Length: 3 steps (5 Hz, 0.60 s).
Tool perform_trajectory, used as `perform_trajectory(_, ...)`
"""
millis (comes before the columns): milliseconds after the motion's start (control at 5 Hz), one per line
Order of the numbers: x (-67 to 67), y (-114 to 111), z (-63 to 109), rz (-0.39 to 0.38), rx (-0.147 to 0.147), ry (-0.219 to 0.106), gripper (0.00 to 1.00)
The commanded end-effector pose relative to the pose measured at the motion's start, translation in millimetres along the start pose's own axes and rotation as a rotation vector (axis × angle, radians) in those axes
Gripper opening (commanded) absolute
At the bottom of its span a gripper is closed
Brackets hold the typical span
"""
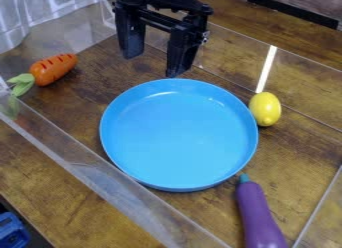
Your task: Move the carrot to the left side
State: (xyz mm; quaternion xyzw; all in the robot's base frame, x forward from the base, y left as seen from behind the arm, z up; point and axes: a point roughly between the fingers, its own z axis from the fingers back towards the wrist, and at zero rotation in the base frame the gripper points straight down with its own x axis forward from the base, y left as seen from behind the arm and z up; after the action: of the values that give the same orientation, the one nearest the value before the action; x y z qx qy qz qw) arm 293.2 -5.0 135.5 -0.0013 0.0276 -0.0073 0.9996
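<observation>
The carrot (51,69) is a small orange toy with dark ridge lines and a pale green leafy top. It lies on the wooden table at the far left, close to the clear wall. My gripper (155,54) hangs at the top centre, pointing down, above the far rim of the blue plate (134,157). Its two dark fingers (130,40) stand apart with nothing between them. The carrot is well to the left of the gripper and not touched by it.
A yellow lemon (266,109) sits right of the plate. A purple eggplant (258,216) lies at the front right. Clear plastic walls (80,167) run along the left and front of the wooden table (60,117).
</observation>
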Motion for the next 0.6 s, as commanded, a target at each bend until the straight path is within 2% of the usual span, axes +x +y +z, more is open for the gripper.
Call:
perform_trajectory(0, 5.0, -5.2, -6.6, 0.017, -0.007, 0.004, 1.00)
perform_trajectory(200, 12.2, -19.8, -13.7, 0.025, -0.028, -0.008, 1.00)
perform_trajectory(400, 16.8, -22.2, -2.5, 0.031, -0.053, -0.034, 1.00)
